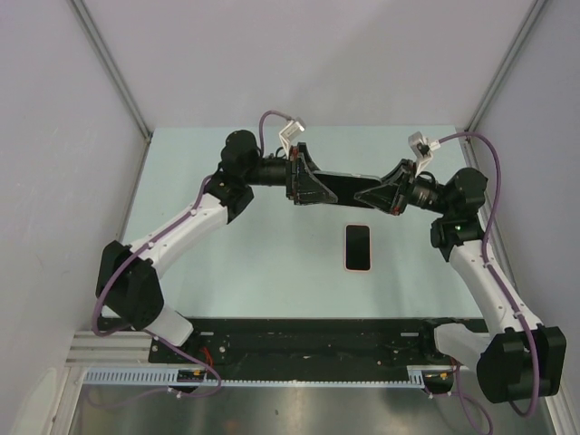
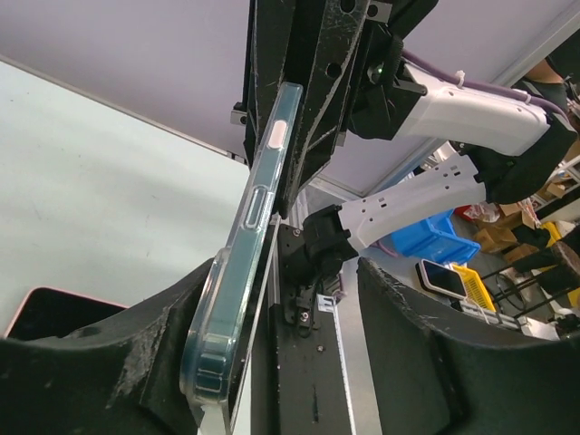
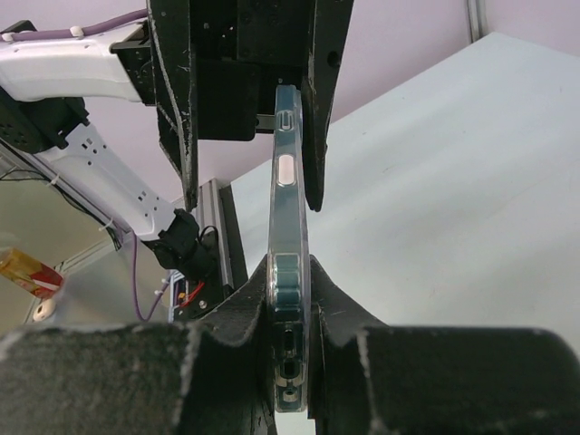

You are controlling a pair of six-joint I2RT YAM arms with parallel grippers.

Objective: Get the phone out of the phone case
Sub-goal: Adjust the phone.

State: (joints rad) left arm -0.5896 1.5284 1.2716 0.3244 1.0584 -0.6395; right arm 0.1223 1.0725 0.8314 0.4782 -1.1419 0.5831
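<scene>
Two grippers meet above the far half of the tabletop [image 1: 272, 263] in the top view, bridged by a dark-looking case [image 1: 344, 184]. A pink-rimmed phone [image 1: 358, 247] lies flat near the middle, and I can't tell whether it came from this case. From the left wrist, the left gripper [image 2: 290, 272] stands parted, the clear case resting against one finger only. From the right wrist, the right gripper [image 3: 290, 272] pinches the case's end. I judge a second grip is being set: close left firmly, then flex a corner.
</scene>
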